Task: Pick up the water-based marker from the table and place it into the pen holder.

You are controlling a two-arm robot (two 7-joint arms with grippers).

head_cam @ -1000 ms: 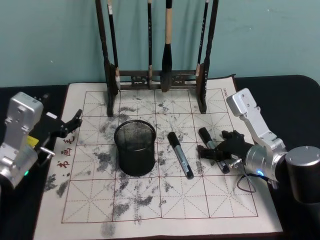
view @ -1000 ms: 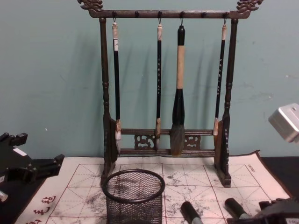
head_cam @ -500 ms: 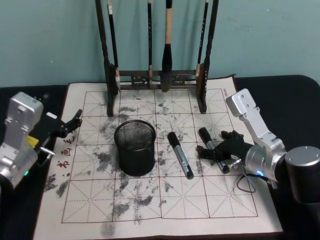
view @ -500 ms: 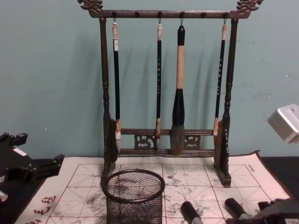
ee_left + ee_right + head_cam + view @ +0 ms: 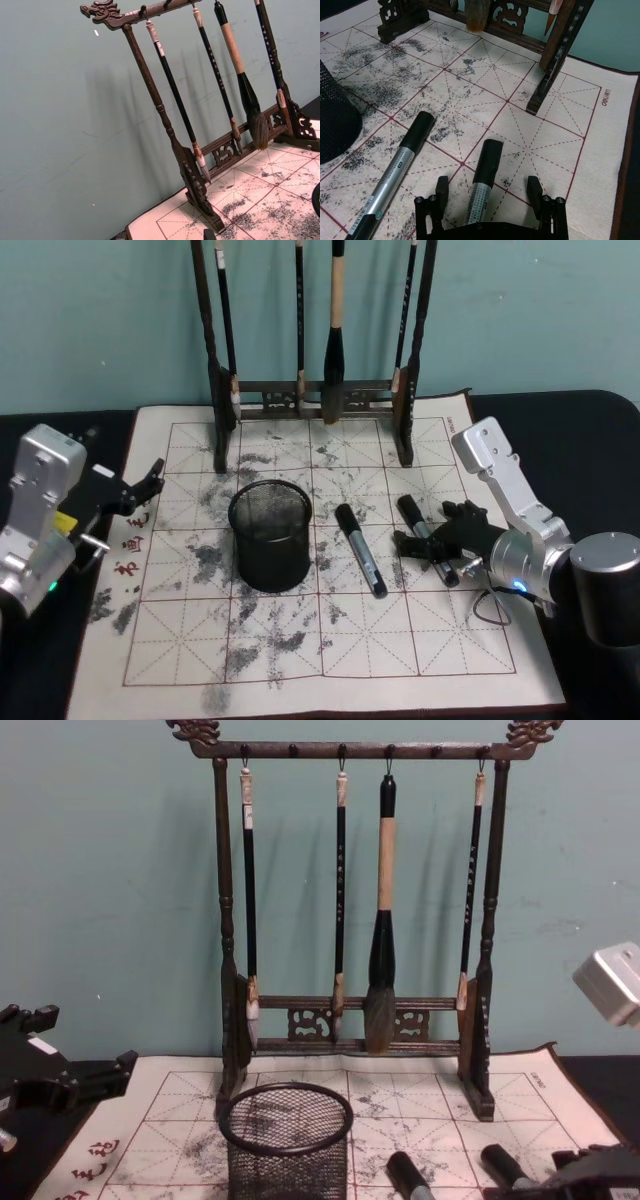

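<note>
Black wire mesh formed the pen holder (image 5: 270,538), which stood upright on the ink-stained felt mat (image 5: 440,645), a little toward 9 o'clock from the mat's middle in the head view. The water-based marker (image 5: 411,512) lay flat on the mat at about 3 o'clock from the holder, well apart from it, with its black cap pointing to 11 o'clock and its grey barrel running toward 5 o'clock.

The right gripper (image 5: 428,528) reached in from 4 o'clock and sat low over that marker. In the right wrist view its two black fingers (image 5: 441,192) were spread wide, one on each side of the barrel, with a gap between each of them and the marker; nothing was pinched. A second marker (image 5: 360,550) lay between the holder and the first marker, near both and touching neither, and was aligned much the same, cap to 11 o'clock.

The left gripper (image 5: 150,485) hung at the mat's edge, at 9 o'clock from the holder and well apart from it, over the column of red characters. Its fingers looked parted and held nothing.

At 12 o'clock from the holder, the dark wooden brush rack (image 5: 310,395) stood along the mat's far edge, four brushes (image 5: 381,960) hanging from its top bar before the teal wall. The mat lay on a black table (image 5: 600,420).
</note>
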